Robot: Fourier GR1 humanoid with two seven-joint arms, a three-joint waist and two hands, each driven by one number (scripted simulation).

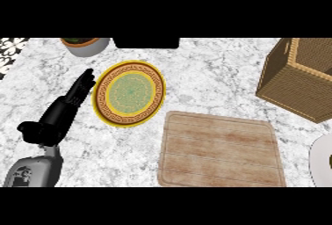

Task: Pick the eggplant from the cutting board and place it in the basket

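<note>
**Since no eggplant shows, I should find it before I move**

Although the task starts at the cutting board, nothing lies on it now, so I judge the pick is not the step to plan.

The marble counter [214, 74] fills the view. On it, at 5 o'clock, sits one wooden cutting board [220, 149], its whole top bare. At 2 o'clock stands one wicker basket [295, 83], cut off by the right edge. I see its near walls and rim but very little of its inside.

At 9 o'clock lies one yellow patterned plate [129, 93], with nothing on it. Just beside it, at 8 o'clock, is my left hand [65, 110], released with its fingers straight, holding nothing and resting near the plate's rim. My right hand is not in view.

One grey plant pot [88, 46] sits at 11 o'clock and one black object [146, 42] at 12 o'clock. One white rounded thing [322, 160] pokes in at 4 o'clock, and I cannot tell what it is.

Eggplants counted: none. It may be in my unseen right hand or already inside the basket; I cannot tell which.

If my right hand carries it, the careful way is to bring it over the basket's open mouth. I would then lower it between the walls without brushing the rim, and let go only once it is low inside. My left hand can keep out of the way.
</note>
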